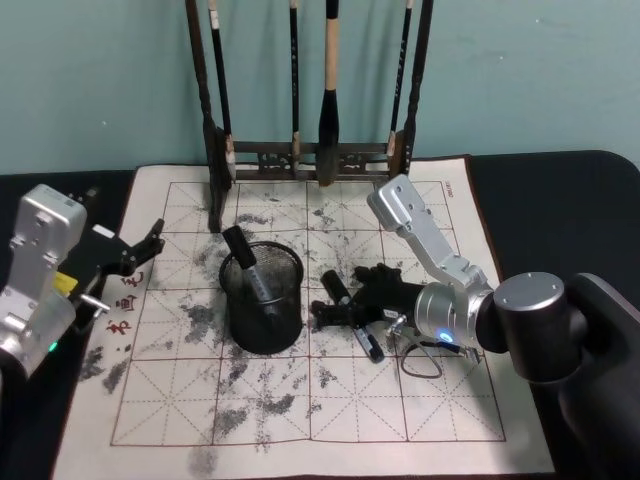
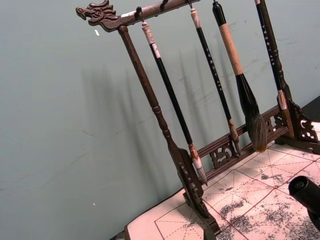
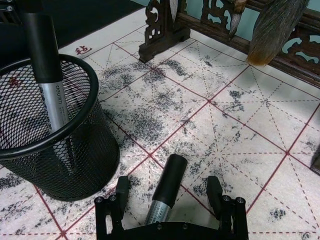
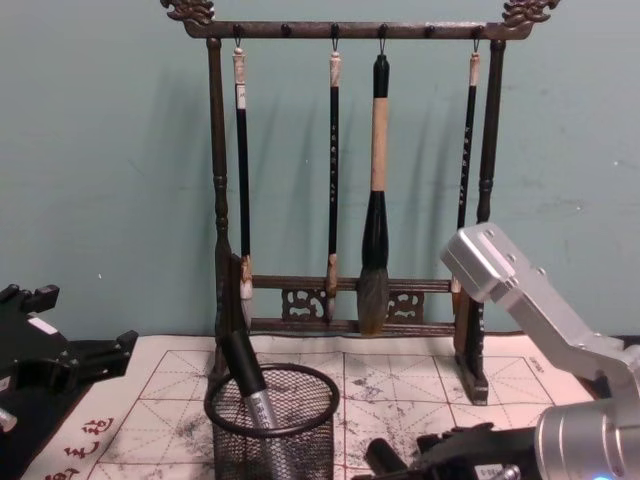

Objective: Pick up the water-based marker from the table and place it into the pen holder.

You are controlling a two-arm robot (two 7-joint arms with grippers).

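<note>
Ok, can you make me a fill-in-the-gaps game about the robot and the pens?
The pen holder has ___ standing marker inside.
The brush rack holds ___ hanging brushes.
The right gripper has its fingers ___ on either side of the lying marker.
The left gripper, open, holds ___.
Missing words: one, four, open, nothing.
</note>
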